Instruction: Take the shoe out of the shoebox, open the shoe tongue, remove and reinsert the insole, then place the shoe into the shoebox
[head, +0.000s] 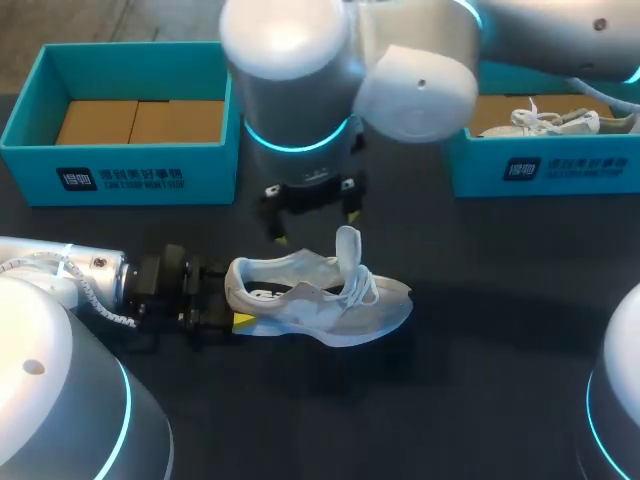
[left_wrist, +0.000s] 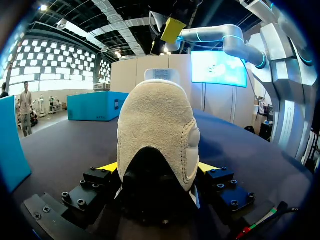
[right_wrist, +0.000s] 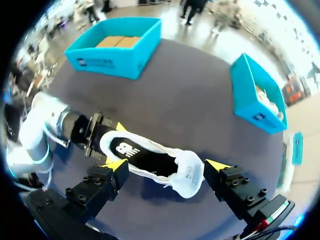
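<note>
Left end effector (head: 232, 296) clamps the white mesh sneaker (head: 320, 300) by its 9 o'clock heel on the black table (head: 460, 400); right end effector (head: 314, 224) hovers open above. Snagged laces (head: 364, 286) might tug it loose.

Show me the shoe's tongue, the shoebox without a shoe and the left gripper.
shoe's tongue (head: 348, 245), head view, on its raised upper part.
shoebox without a shoe (head: 120, 156), head view, on its front wall.
left gripper (head: 229, 296), head view, midway between its fingertips.
</note>
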